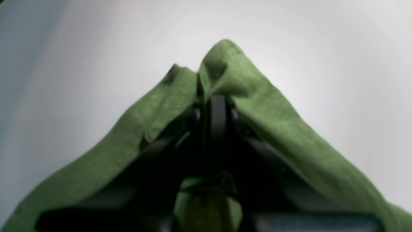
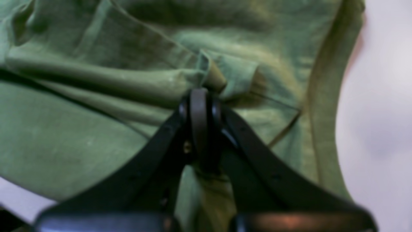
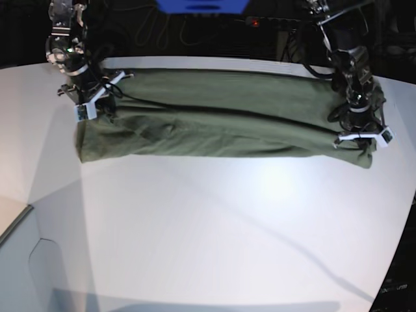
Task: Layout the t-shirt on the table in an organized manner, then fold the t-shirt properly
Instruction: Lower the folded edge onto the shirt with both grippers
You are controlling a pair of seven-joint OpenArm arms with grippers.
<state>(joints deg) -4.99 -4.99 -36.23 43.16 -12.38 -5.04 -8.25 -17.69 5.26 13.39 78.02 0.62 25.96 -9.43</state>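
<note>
The olive-green t-shirt (image 3: pixel 221 117) lies folded into a long band across the far part of the white table (image 3: pixel 214 221). My left gripper (image 3: pixel 361 144) is at the shirt's right end in the base view, shut on a pinched fold of the t-shirt (image 1: pixel 225 74). My right gripper (image 3: pixel 97 112) is at the shirt's left end, shut on a bunched fold of the t-shirt (image 2: pixel 206 74). In the left wrist view the cloth drapes over both fingers, with bare table (image 1: pixel 96 48) behind. In the right wrist view wrinkled cloth fills most of the frame, with table (image 2: pixel 379 112) at the right.
A blue object (image 3: pixel 201 5) and dark cables (image 3: pixel 273 26) sit beyond the table's far edge. The table's curved edge (image 3: pixel 398 260) runs down the right side of the base view. A lower grey surface (image 3: pixel 26 260) lies at the front left.
</note>
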